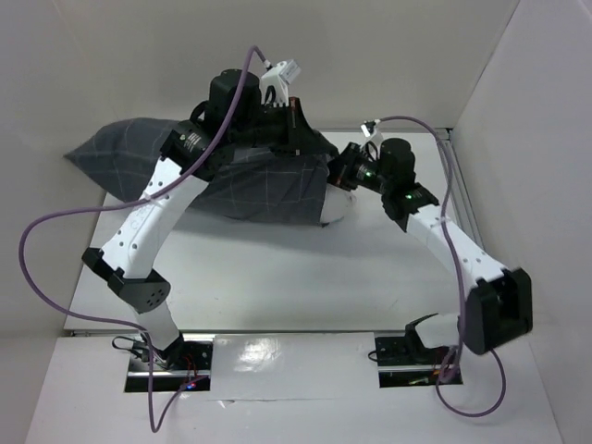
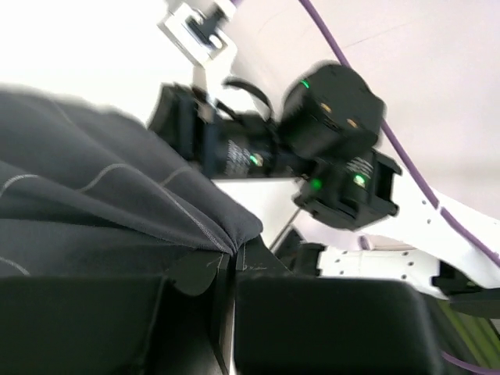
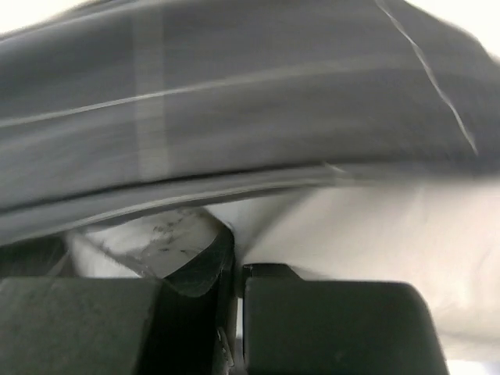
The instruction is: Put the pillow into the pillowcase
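The dark grey checked pillowcase (image 1: 231, 176) is held up bulging in the air over the far left and middle of the table. Its open end faces right, where a white corner of the pillow (image 1: 339, 207) sticks out. My left gripper (image 1: 294, 129) is at the top of that opening, and in the left wrist view it (image 2: 233, 256) is shut on the pillowcase (image 2: 117, 203) hem. My right gripper (image 1: 342, 176) is at the mouth of the opening. The right wrist view shows it (image 3: 238, 262) shut on the white pillow (image 3: 375, 234), just under the pillowcase (image 3: 234, 94) edge.
White walls (image 1: 518, 92) close the table in at the back and on both sides. Purple cables (image 1: 55, 222) loop from both arms. The right arm's wrist (image 2: 336, 125) hangs close in front of the left gripper. The table's near edge (image 1: 277, 333) runs just ahead of the arm bases.
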Motion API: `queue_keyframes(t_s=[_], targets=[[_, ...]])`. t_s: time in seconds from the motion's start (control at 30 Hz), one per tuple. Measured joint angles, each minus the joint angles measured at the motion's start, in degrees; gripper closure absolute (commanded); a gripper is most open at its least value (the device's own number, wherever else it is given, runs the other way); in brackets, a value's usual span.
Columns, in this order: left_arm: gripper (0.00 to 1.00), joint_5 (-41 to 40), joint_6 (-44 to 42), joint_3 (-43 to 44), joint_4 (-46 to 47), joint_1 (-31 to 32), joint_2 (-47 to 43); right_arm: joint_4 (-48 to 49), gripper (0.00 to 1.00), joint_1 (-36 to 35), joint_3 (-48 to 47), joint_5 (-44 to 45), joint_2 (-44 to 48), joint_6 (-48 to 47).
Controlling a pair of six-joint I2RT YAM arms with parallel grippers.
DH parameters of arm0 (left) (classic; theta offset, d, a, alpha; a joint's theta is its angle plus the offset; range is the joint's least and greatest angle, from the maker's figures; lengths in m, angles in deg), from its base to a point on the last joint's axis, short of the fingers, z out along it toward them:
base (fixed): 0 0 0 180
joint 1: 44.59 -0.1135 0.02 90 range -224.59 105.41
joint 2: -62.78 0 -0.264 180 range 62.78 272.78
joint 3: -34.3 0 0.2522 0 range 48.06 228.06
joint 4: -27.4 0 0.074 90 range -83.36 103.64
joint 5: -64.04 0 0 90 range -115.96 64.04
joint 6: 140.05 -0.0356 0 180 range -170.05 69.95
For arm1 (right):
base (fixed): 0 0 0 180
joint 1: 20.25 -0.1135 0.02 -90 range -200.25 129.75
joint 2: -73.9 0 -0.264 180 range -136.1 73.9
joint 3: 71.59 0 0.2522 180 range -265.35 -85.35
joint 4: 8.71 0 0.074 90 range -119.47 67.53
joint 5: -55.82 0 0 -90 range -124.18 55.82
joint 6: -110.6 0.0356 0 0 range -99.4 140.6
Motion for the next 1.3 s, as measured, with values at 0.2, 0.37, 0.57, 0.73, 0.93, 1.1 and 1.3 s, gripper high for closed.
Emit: queue_keyframes(t_s=[0.2,0.37,0.57,0.73,0.93,1.1,1.3], targets=[[1.0,4.3,2.8,2.1,4.6,1.0,-2.2,-13.5,1.0,-1.1,-0.8,0.8,15.3,-3.3],[1.0,7.0,3.3,6.1,6.1,0.6,-1.0,-20.4,1.0,-1.8,-2.6,2.1,20.9,-1.6],[0.33,10.6,4.1,17.4,8.4,-5.0,18.1,-20.0,1.0,3.4,3.7,7.6,20.7,5.1],[0.0,9.5,1.3,8.1,5.4,-8.5,24.1,-15.6,0.93,15.4,12.6,7.0,7.2,11.0],[0.2,3.1,-5.1,2.1,1.6,-7.5,14.3,-14.1,0.27,21.0,1.2,8.3,-11.4,6.4],[0.31,-5.6,-10.2,-1.3,-0.3,0.3,2.9,-17.4,0.24,22.8,-1.3,9.5,-10.8,1.3],[0.15,-20.3,-11.1,-15.8,-0.7,10.8,-0.4,-21.9,0.24,24.8,1.1,10.1,-0.3,-2.1]])
